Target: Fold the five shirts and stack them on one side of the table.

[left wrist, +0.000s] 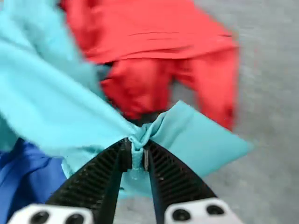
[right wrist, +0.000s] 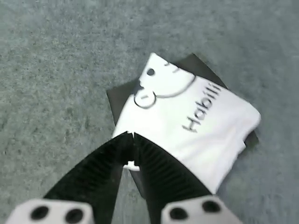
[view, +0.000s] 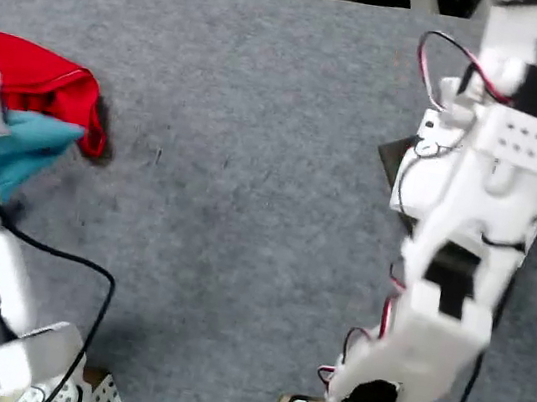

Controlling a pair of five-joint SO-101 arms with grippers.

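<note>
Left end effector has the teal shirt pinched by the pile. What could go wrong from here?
1. The left end effector grips only a small bunched fold of the teal shirt; it may slip out on lifting.
2. The teal shirt overlaps the red shirt and blue shirt, so pulling could drag them along.
3. The right end effector sits shut over the folded white shirt; dropping lower might rumple it.

The teal shirt (left wrist: 56, 107) is soft cloth, the table (view: 255, 159) matt felt.
</note>
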